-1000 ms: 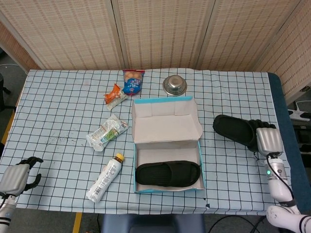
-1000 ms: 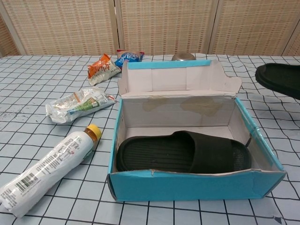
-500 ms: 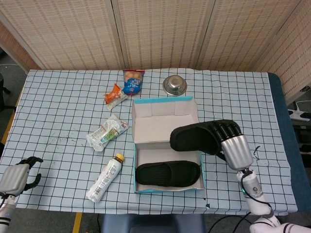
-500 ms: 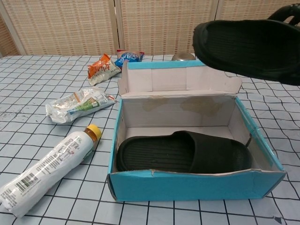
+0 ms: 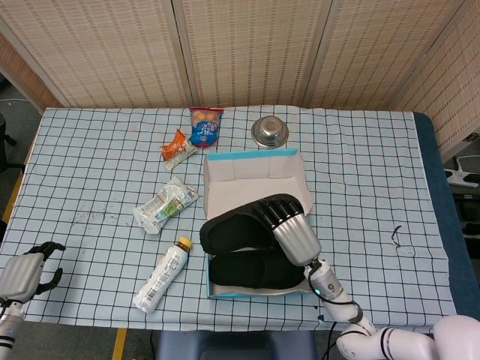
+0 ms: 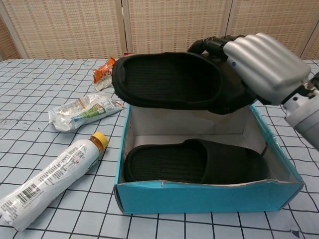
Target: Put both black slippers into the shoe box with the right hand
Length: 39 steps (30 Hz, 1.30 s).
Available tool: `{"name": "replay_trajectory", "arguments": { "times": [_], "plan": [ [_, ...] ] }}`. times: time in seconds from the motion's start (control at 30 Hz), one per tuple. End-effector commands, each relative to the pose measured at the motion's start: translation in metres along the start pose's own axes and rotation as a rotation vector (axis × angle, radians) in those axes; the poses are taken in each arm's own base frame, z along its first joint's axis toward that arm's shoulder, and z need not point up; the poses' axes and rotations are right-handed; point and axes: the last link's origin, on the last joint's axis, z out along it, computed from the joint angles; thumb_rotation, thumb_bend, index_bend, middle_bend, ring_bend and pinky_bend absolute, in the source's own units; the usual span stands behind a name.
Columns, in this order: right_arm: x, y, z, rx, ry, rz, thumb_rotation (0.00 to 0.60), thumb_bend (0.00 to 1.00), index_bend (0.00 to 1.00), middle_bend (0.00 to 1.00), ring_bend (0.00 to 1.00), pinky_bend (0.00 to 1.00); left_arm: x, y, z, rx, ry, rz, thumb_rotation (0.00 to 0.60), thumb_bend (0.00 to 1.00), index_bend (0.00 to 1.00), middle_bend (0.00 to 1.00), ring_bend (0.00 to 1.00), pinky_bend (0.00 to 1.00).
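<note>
Nearest the robot, the first black slipper (image 6: pixel 194 162) lies flat along the front of the shoe box (image 6: pixel 209 195), toe to the right. Just above it, the right hand (image 6: pixel 264 64) has carried the second black slipper (image 6: pixel 169 79) in from the right side of the tabletop (image 5: pixel 97 150); a second ago it was out beyond the box's right wall, and now it hangs over the open box, sole roughly level and its heel reaching past the box's left wall. The fingers are wrapped over the slipper's strap end, holding it firmly; how the thumb sits beneath it cannot be made out in either view.

That leaves only the lowering and release. The held slipper looks to be over the back half of the box, behind the one already inside, though it seems shifted a little left and would likely need nudging right to clear the wall.

The left hand (image 5: pixel 26 271) has not moved, resting at the near left corner with fingers curled in on nothing.

Between the left hand and the box lie a white bottle (image 6: pixel 55 179) and a crumpled packet (image 6: pixel 82 112); beyond the box's raised lid (image 5: pixel 255 180), a steel bowl (image 5: pixel 269 132) and snack bags (image 5: pixel 205 126) are unchanged.
</note>
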Motion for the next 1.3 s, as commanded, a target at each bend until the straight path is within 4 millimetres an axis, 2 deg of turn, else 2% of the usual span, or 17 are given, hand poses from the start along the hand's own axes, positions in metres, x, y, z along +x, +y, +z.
{"name": "replay_trajectory", "arguments": {
  "times": [0.03,0.23,0.5,0.8,1.13,1.23,1.3],
  "plan": [
    [-0.013,-0.006,0.0,0.007,-0.032,-0.007,0.6,0.1,0.7,0.71,0.55,0.53,0.0,0.0,0.0,0.0,0.0,-0.005,0.6,0.44,0.3,0.25,0.29,0.46],
    [-0.029,-0.006,-0.013,0.011,-0.116,0.009,0.6,0.1,0.7,0.71,0.55,0.53,0.001,-0.001,0.0,0.004,0.0,-0.009,0.6,0.44,0.3,0.25,0.29,0.46],
    [-0.037,-0.004,-0.022,0.012,-0.168,0.012,0.6,0.1,0.7,0.71,0.55,0.53,0.001,-0.001,0.0,0.006,-0.002,-0.008,0.6,0.44,0.3,0.25,0.29,0.46],
    [-0.054,0.009,-0.042,0.02,-0.266,-0.068,0.6,0.1,0.7,0.71,0.55,0.53,0.001,-0.001,0.0,0.004,-0.002,-0.002,0.6,0.44,0.3,0.25,0.29,0.46],
    [-0.059,0.026,-0.043,-0.041,-0.291,-0.097,0.6,0.1,0.7,0.71,0.55,0.53,0.0,-0.001,0.001,0.011,-0.008,0.0,0.6,0.44,0.3,0.25,0.29,0.46],
    [-0.059,0.029,-0.045,-0.047,-0.315,-0.1,0.6,0.1,0.63,0.7,0.52,0.53,0.0,0.0,0.001,0.008,-0.007,0.004,0.6,0.44,0.3,0.25,0.29,0.46],
    [-0.057,0.031,-0.044,-0.052,-0.327,-0.091,0.6,0.1,0.55,0.63,0.46,0.52,-0.001,0.0,0.001,0.009,-0.007,0.005,0.6,0.44,0.3,0.25,0.29,0.46]
  ]
}}
